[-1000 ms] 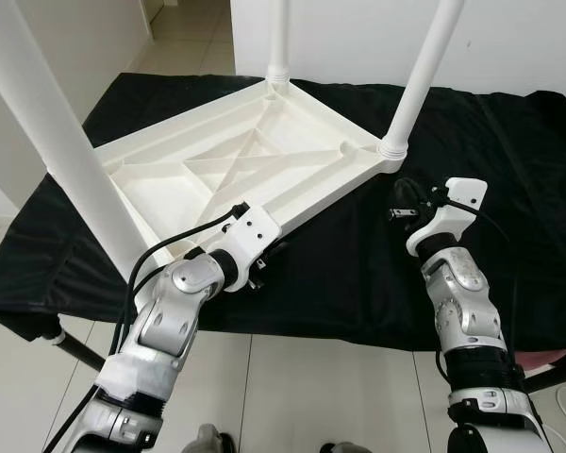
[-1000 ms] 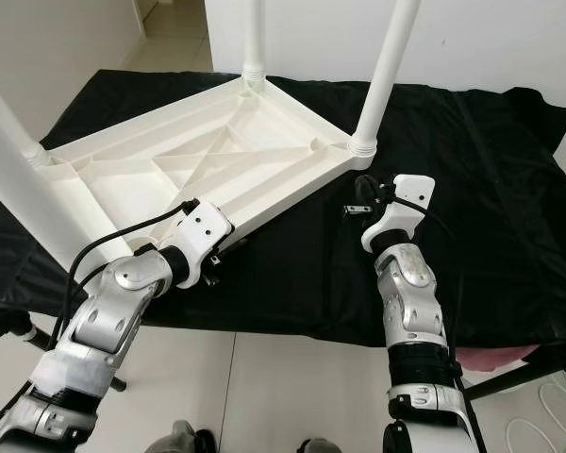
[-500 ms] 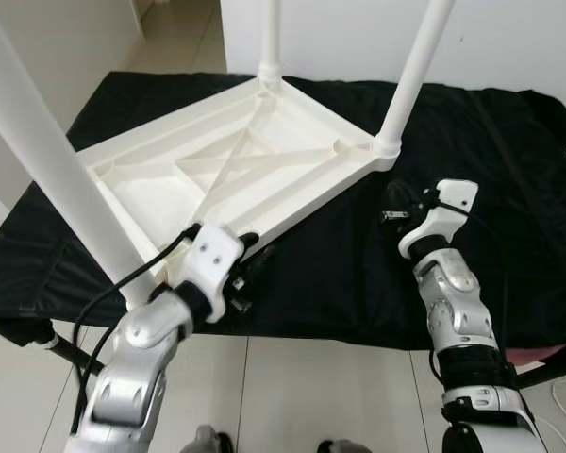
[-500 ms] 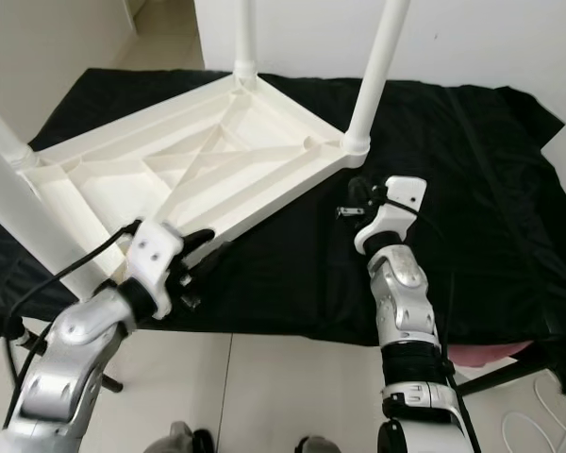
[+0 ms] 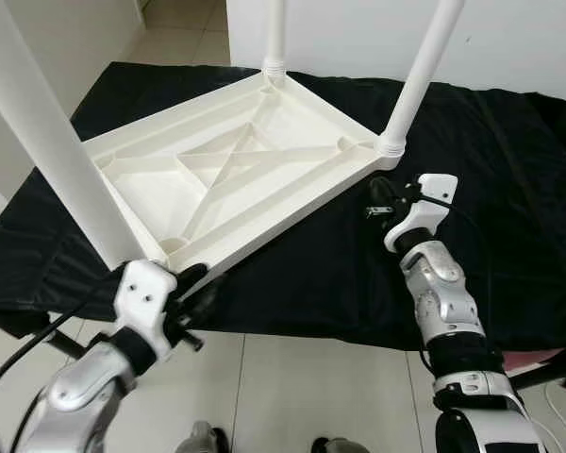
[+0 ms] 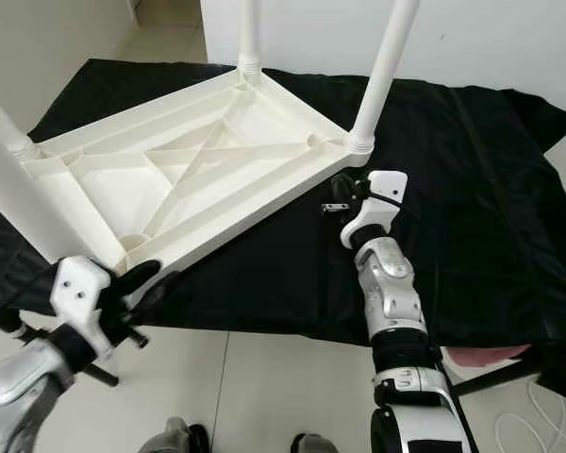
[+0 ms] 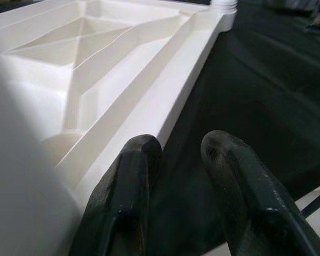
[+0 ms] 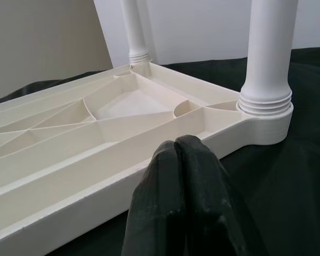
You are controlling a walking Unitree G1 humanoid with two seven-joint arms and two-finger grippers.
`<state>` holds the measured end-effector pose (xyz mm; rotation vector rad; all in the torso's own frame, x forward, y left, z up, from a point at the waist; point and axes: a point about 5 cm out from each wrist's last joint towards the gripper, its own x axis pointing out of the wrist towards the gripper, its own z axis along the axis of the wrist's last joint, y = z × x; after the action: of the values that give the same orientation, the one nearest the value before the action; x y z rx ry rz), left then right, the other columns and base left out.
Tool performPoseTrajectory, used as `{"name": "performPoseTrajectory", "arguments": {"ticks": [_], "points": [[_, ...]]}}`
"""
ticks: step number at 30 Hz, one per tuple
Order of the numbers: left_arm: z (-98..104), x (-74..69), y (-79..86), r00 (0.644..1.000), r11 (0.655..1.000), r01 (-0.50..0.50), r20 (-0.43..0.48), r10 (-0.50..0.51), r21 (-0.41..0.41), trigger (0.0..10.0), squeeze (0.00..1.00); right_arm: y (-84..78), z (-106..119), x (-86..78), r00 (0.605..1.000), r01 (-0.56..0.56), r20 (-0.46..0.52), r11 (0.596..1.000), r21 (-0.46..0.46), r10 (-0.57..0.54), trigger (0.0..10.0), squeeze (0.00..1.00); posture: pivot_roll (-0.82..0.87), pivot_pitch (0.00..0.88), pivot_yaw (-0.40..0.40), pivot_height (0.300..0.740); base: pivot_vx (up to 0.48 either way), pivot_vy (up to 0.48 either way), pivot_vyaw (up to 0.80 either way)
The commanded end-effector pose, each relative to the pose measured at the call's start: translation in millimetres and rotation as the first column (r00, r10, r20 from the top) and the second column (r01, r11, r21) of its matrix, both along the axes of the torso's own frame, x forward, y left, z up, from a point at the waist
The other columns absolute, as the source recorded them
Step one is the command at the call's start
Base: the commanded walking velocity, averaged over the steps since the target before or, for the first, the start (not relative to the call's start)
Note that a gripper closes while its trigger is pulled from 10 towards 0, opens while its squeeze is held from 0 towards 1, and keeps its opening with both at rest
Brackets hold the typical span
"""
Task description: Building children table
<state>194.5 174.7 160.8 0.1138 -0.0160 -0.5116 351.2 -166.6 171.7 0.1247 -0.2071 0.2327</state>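
Observation:
A white plastic children's table top lies upside down on a black cloth. White legs stand up from it at the far corner, the right corner and the near-left corner. Another leg stands at the near corner. My left gripper is open just off that near corner, one finger beside the rim and only cloth between the fingers. My right gripper is shut on nothing, low over the cloth near the right leg's base.
The cloth-covered surface ends at a front edge, with tiled floor below. A white wall stands behind. The cloth to the right of the table top is bare.
My left arm has drawn back from the table top's front rim to the near corner. The right gripper has shifted slightly left, and the camera view has moved a little.

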Motion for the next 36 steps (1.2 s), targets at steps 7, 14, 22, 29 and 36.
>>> {"name": "performPoseTrajectory", "arguments": {"ticks": [7,14,22,29,36], "points": [[-5.4,-35.7,33.5,0.984,0.998,0.045,-0.177,-0.037,0.036,10.0,0.00,12.0,-2.4,5.5,0.999,-0.041,-0.006,0.999,0.009,0.041,10.0,0.00,0.07,0.124,-0.013,0.740,0.000,0.000,0.00],[-5.3,-66.1,79.0,0.943,0.997,0.005,-0.331,0.021,0.078,10.0,0.00,16.5,-1.4,9.4,0.998,-0.059,-0.002,0.998,0.011,0.059,10.0,0.00,0.10,0.123,-0.019,0.740,0.000,0.000,0.00],[-9.2,-57.9,137.4,0.906,0.941,-0.216,-0.304,0.293,0.261,10.0,0.00,18.7,-1.1,10.7,0.998,-0.060,0.004,0.998,0.020,0.060,10.0,0.00,0.09,0.116,-0.014,0.740,0.000,0.000,0.00],[-7.3,-13.4,134.2,0.893,0.888,-0.393,-0.133,0.430,0.238,10.0,0.00,19.4,-1.2,10.2,0.999,-0.048,0.015,0.998,0.033,0.047,10.0,0.00,0.07,0.101,-0.003,0.740,0.000,0.000,0.00],[-2.6,17.9,99.9,0.924,0.923,-0.372,-0.056,0.379,0.100,10.0,0.00,20.6,-2.2,8.2,0.999,-0.039,0.020,0.998,0.045,0.038,10.0,0.00,0.05,0.090,0.004,0.740,0.000,0.000,0.00]]}}
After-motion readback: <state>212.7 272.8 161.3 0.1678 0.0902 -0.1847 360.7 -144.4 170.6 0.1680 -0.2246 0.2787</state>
